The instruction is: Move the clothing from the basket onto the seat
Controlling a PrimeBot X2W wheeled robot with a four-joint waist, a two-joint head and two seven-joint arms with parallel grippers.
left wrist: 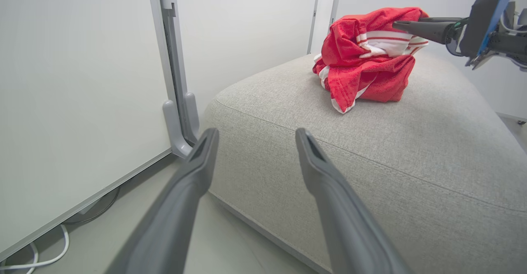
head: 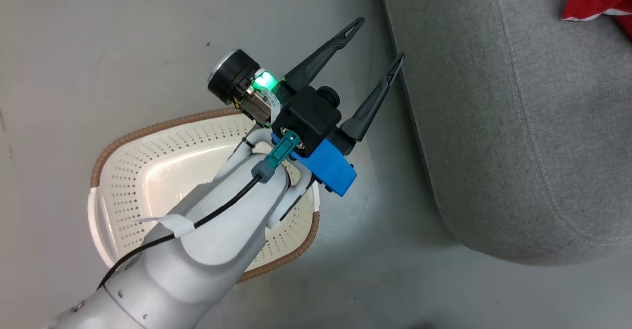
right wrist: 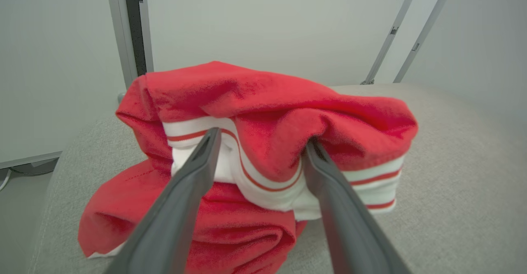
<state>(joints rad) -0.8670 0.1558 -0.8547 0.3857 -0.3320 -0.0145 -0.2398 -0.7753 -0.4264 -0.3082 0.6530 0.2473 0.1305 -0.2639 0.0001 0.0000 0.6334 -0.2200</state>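
Red jersey clothing (right wrist: 263, 113) lies heaped on the grey seat (right wrist: 453, 183), at two o'clock in the head view, the right gripper (right wrist: 261, 142) spread slack around its folds, apparently releasing, while the left gripper (head: 380, 38), likewise spread and bare, waits past the basket (head: 148, 130) at eight o'clock.

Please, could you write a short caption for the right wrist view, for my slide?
Open right gripper at the red clothing, which lies heaped on the grey seat.
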